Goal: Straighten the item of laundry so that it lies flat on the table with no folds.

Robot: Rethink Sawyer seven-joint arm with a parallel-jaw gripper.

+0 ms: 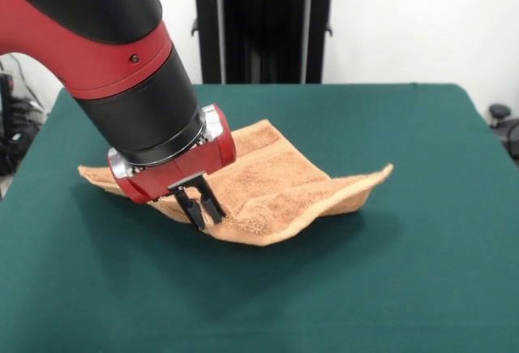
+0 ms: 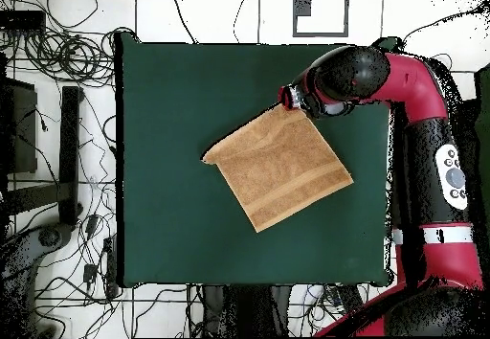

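- One towel (image 1: 276,187) lies near the middle of the green table (image 1: 422,272), a little toward the robot's side; in the overhead view it (image 2: 279,168) sits as a diamond, its corners pointing roughly at the table's edges.
- Two dark fingers of the end effector (image 1: 199,204) come down at the towel's front edge in the front view, standing narrow and close together. They seem pinched on that edge, though the cloth between them is hard to make out, so the grip is my judgement.
- Part of the towel is not flat: the corner at the right of the front view curls up off the table, and the front edge looks doubled or rolled.
- Risk: if the grip is shallow, a pull could slip off the terry and leave the roll in place.
- Risk: a pull along the table could drag the whole towel rather than spread it, since nothing pins the far side; it could bunch under the wrist.
- Risk: lifting too high could fold the loose right corner over.
- Orientation: the towel is roughly square, so its long axis is weak; the woven band runs diagonally across the table in the overhead view.
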